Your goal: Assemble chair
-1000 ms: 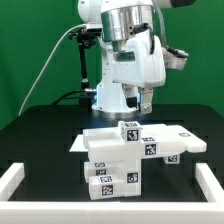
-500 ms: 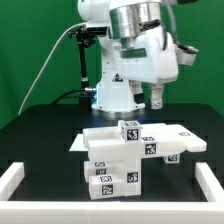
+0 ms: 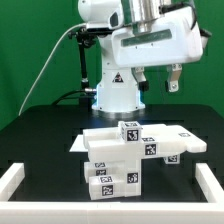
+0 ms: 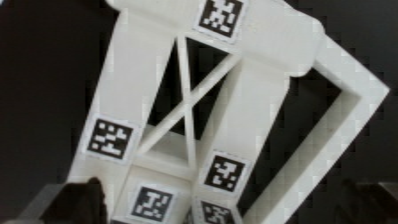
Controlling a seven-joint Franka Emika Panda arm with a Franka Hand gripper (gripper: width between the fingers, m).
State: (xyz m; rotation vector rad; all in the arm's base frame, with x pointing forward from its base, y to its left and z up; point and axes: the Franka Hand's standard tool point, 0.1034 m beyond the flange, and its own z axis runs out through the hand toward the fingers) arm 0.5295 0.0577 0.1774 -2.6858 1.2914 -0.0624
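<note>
Exterior view shows my gripper (image 3: 157, 79) hanging high above the chair (image 3: 128, 152), its two fingers apart with nothing between them and touching nothing. One fingertip (image 3: 172, 85) shows plainly toward the exterior view's right; the other, nearer the arm's base (image 3: 113, 93), is darker and harder to read.

The chair sits on the black worktop (image 3: 40, 130) in front of the arm's base, a chunky white stack of blocks with square tag markers on its top and front faces. A low white border rail (image 3: 13, 180) runs along the worktop's edge on either side of the chair.

Compared with half a second ago, I see the gripper has risen and swung toward the exterior view's right, and a second ago it was lower again, close over the chair's back edge. The chair itself has not shifted.

From the wrist view, I get a white chair frame (image 4: 214, 110) with crossed slats and several tags, seen at a slant and cut off by the picture's edges. Dark blurred fingertips intrude at both bottom corners; I cannot make out their shape. In the exterior view, the upper arm is cropped out of frame.
</note>
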